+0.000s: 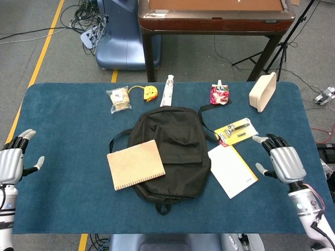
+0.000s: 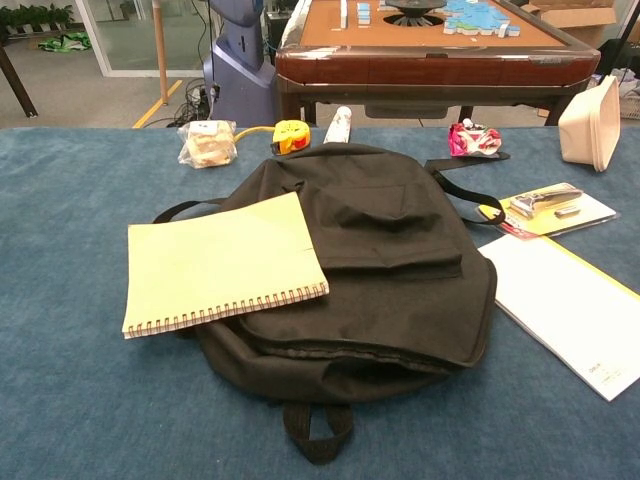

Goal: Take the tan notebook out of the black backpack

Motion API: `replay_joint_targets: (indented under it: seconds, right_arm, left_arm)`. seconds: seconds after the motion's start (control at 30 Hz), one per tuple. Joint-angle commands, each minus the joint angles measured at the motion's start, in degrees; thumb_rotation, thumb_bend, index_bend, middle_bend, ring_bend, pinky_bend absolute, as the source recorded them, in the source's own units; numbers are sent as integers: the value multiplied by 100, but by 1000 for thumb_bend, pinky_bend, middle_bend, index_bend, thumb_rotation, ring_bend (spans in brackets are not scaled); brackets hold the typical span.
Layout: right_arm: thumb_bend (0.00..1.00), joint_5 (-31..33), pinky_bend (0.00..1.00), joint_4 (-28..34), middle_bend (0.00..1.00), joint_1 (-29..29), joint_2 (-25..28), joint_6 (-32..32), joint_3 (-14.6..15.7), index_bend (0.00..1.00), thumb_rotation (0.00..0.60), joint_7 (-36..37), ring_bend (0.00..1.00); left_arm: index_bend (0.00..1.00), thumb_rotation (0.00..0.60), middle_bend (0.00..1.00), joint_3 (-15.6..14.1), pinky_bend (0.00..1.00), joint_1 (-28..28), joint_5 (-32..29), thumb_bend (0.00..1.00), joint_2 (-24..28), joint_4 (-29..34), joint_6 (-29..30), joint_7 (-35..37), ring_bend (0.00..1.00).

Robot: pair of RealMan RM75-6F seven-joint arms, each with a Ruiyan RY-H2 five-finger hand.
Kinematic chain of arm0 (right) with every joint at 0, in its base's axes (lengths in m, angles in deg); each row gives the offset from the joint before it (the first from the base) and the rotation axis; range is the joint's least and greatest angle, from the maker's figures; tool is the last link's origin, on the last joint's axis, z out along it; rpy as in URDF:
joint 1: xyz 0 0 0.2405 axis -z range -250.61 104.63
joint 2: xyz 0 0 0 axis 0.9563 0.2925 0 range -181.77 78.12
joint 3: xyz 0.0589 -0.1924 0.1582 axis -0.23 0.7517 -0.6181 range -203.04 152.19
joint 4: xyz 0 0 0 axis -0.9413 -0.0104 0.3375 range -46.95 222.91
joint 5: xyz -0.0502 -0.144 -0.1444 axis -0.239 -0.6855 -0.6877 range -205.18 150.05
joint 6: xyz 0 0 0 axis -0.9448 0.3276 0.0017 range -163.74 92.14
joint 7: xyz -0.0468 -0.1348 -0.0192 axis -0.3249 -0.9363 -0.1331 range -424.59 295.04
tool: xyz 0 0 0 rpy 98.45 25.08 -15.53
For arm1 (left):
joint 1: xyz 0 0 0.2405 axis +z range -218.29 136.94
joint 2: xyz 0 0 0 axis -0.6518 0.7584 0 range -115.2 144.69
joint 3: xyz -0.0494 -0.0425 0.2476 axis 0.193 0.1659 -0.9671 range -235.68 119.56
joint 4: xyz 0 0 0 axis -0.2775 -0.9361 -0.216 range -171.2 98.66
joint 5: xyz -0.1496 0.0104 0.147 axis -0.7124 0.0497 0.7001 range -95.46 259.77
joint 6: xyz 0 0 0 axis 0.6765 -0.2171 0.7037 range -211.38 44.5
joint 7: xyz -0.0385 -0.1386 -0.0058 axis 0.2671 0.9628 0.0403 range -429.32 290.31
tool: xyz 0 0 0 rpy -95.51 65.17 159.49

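From the chest view I see neither robot hand; only the head view shows them, at the outer edges. My left robot hand [image 1: 11, 157] is partly cut off by the frame edge, fingers spread and holding nothing. My right robot hand [image 1: 285, 161] hovers over the right side of the surface [image 1: 63, 198], fingers apart and likewise empty.

The black backpack [image 1: 172, 149] lies flat in the middle, soft dark fabric, its carry loop pointing toward me. Its front edge gapes slightly in the chest view, but I cannot make out anything inside. The tan notebook [image 1: 135, 164] is outside the bag, resting across its left edge and partly on the blue cloth; it is flat and rectangular, with a spiral binding along the near side.

Just right of the bag lies a white booklet [image 1: 231, 170], and beyond it a carded razor package [image 1: 236, 128]. A cream tray [image 1: 262, 91] stands on edge at the far right.
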Motion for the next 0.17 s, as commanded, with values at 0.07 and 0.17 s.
replay_joint_targets:
  seconds: [0.07,0.17]
  right_arm:
    - [274,-59,251,-16,282,202,0,-121,104,240,600,54,148]
    - [274,-66,251,-20,283,331,4,-205,139,252,600,97,148]
  left_arm:
    - [190,600,157,-154,249,289,227,260,41,122,252,20,175]
    - [192,600,158,-248,240,474,402,260,29,207,423,27,175]
